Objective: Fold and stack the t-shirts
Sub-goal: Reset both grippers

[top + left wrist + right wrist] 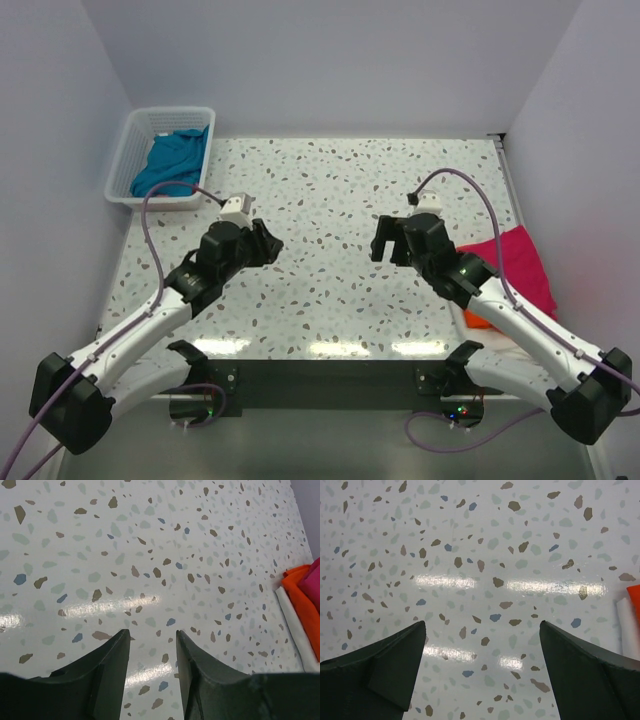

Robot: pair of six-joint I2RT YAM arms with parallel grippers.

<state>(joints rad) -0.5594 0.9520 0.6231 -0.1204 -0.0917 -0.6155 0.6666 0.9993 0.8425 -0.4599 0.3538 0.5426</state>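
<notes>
Teal-blue cloth t-shirt [172, 160] in white lattice plastic basket [122, 160]: limp, light; pinch a raised fold. Your left gripper [152, 640] gapes narrow, right gripper [482, 625] wide, both empty.

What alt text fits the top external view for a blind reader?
Over a speckled table, the left gripper and right gripper hover open and empty. A teal t-shirt lies in a white basket at the far left corner; a pink t-shirt lies on an orange t-shirt at the right edge.
</notes>
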